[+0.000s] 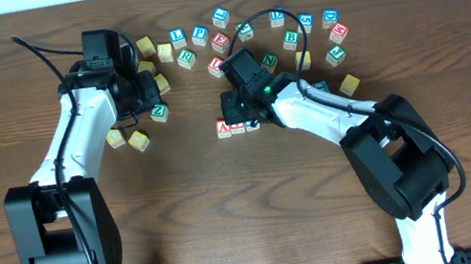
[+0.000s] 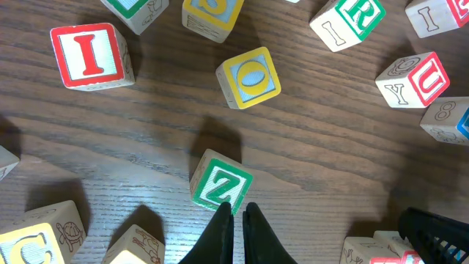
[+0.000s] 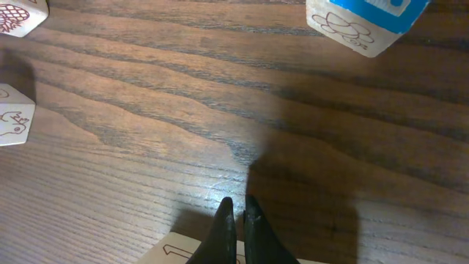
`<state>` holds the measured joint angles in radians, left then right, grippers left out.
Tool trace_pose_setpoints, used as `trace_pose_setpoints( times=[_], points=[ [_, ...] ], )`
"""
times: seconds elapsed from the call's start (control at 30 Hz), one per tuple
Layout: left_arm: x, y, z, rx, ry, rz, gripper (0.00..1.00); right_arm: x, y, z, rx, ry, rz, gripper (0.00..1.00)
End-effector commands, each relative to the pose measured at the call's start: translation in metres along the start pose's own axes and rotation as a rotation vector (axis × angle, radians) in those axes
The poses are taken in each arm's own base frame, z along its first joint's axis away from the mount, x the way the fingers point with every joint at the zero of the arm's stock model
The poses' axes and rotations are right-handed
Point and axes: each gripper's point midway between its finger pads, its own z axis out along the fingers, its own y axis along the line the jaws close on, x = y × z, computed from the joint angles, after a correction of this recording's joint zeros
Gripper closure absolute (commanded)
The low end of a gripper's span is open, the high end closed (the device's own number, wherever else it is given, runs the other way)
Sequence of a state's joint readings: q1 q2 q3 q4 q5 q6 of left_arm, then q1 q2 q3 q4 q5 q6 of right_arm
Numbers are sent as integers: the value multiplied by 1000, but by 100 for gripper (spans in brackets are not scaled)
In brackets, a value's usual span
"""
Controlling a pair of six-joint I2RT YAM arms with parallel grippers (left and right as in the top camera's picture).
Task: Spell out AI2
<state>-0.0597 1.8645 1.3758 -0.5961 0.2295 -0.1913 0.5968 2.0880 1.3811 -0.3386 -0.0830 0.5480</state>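
Both grippers are clenched empty: right gripper (image 3: 236, 209), just beside the red A block (image 1: 223, 127), could knock it askew; left gripper (image 2: 238, 214), well apart from it, hangs above the green Z block (image 2: 220, 183), a false 2.

a cube (image 1: 223, 128): red on white | z cube (image 2: 220, 183): green on white | table (image 2: 330, 147): brown woodgrain

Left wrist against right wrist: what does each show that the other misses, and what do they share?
Left wrist only: the green-lettered wooden Z cube at the shut left gripper, a red-lettered I cube, a yellow-framed O cube. Right wrist only: a cube face with an outlined 1, a blue-topped cube. Shared: the right gripper, the brown wood-grain table.
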Motion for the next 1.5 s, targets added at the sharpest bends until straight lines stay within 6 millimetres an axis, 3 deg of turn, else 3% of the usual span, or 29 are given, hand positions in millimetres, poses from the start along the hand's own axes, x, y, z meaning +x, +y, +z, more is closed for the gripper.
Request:
trace_pose_setpoints(
  times=[0.0, 0.13, 0.33, 0.57, 0.97, 1.47],
  points=[
    [-3, 2, -3, -13, -10, -14, 93, -25, 4, -13, -24, -52, -9, 99],
    [0, 2, -3, -14, 1, -15, 93, -41, -3, -30, -22, -80, 17, 99],
    [6, 4, -3, -20, 22, -19, 92, -35, -24, -34, 24, -32, 71, 99],
    [6, 4, -3, -21, 22, -19, 93, -39, -12, -33, -20, -50, 23, 99],
    [6, 4, -3, -21, 22, -19, 93, -27, 7, -29, -33, -39, -136, 99],
    [6, 4, -3, -21, 22, -18, 92, -20, 5, -19, 8, -29, -378, 99]
  ],
)
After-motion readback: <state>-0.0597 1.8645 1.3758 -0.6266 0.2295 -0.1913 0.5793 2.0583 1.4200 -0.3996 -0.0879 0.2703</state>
